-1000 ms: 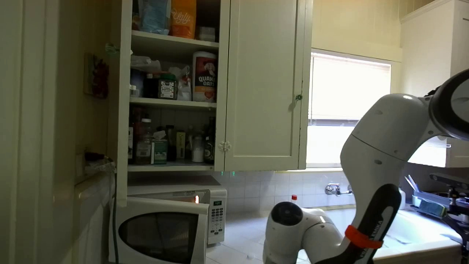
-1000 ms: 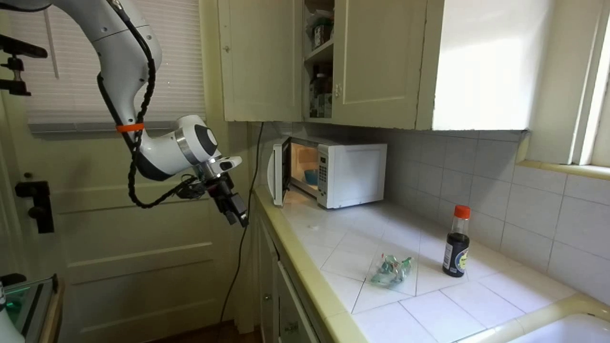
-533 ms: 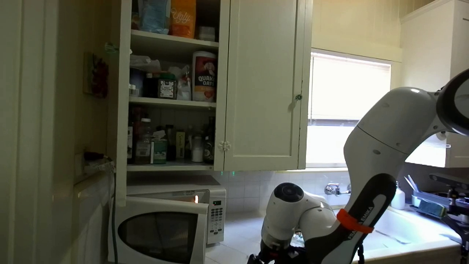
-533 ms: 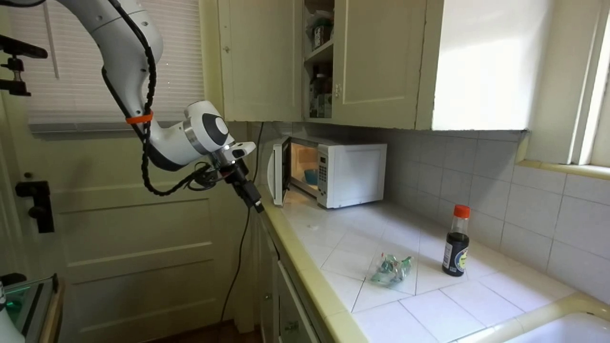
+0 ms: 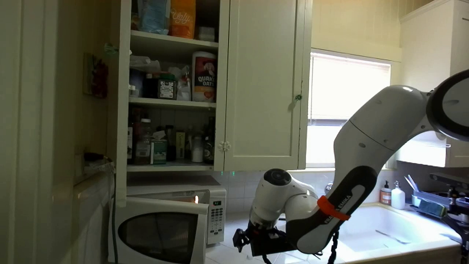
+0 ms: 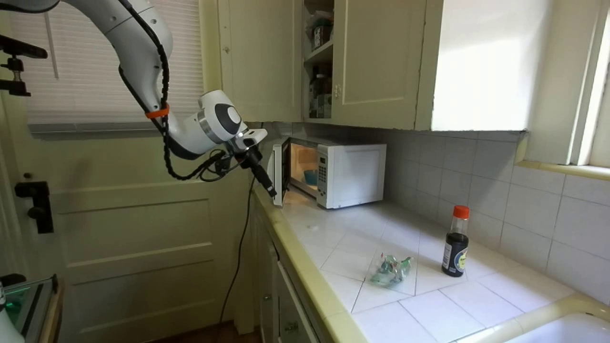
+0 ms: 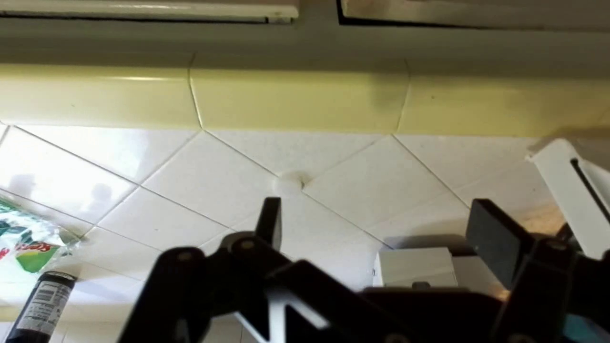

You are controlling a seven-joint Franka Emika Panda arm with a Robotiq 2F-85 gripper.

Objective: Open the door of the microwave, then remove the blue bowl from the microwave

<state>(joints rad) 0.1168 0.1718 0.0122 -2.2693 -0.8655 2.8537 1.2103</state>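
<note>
The white microwave (image 5: 217, 223) stands on the counter and also shows in an exterior view (image 6: 352, 174) and the wrist view (image 7: 417, 267). Its door (image 5: 159, 234) is partly open, swung out to the left; its edge shows in the wrist view (image 7: 564, 190). The blue bowl (image 6: 310, 177) sits inside the lit cavity; the door hides it in an exterior view. A blue patch at the wrist view's lower right may be the bowl. My gripper (image 7: 376, 209) is open and empty, above the counter's front edge. In an exterior view the gripper (image 6: 272, 191) overlaps the door's edge; contact cannot be told.
A red-capped dark bottle (image 6: 456, 243) and a crumpled plastic bag (image 6: 391, 270) lie further along the counter. The yellow counter edge (image 7: 295, 102) runs below my gripper. A cupboard (image 5: 262, 84) hangs above the microwave. A sink (image 5: 381, 229) is at the counter's far end.
My arm has moved up and toward the microwave, over the counter's front edge. The gripper has come into sight in an exterior view. Door and bowl have not moved.
</note>
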